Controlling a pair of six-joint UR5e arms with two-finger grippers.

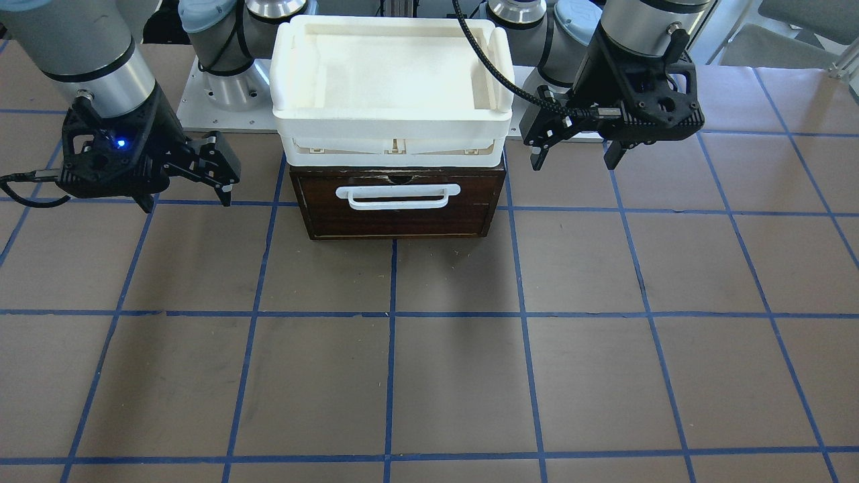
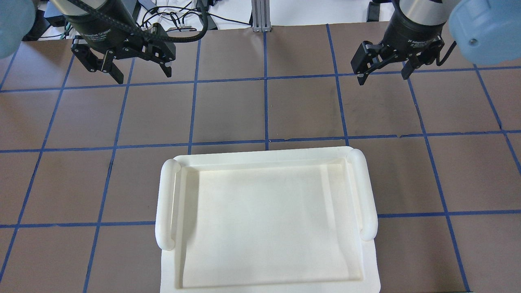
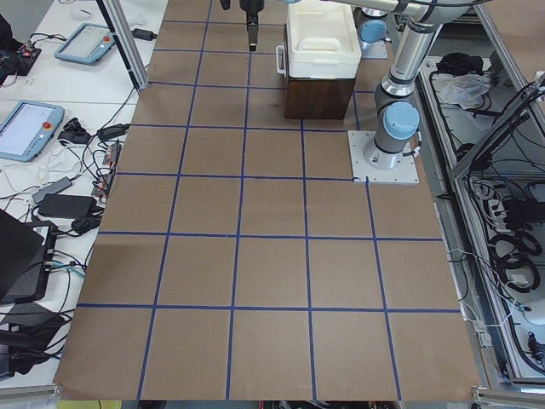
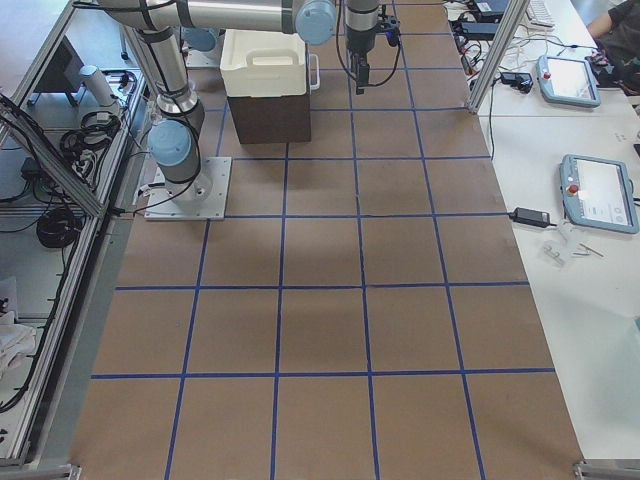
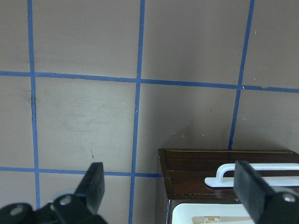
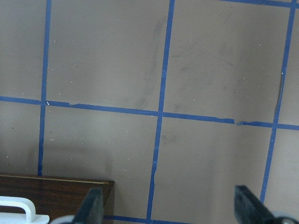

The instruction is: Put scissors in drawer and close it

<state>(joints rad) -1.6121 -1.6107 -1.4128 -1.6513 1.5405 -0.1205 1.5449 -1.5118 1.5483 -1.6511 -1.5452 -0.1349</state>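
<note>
The drawer point(image 1: 396, 218) is a dark brown wooden front with a white bar handle point(image 1: 396, 196). It sits pushed in flush under a white foam tray point(image 1: 295, 80). It also shows in the left wrist view point(image 5: 196, 170) and the right wrist view point(image 6: 60, 191). The scissors show in no view. My left gripper point(image 1: 574, 159) point(image 2: 143, 76) hangs open and empty above the table beside the drawer. My right gripper point(image 1: 186, 200) point(image 2: 383, 77) hangs open and empty on the drawer's other side.
The white foam tray point(image 2: 167, 203) on top of the drawer unit holds nothing. The brown table has a blue tape grid. The arm bases point(image 3: 383, 153) point(image 4: 185, 175) stand behind the unit. Tablets and cables lie on side benches point(image 4: 590, 180).
</note>
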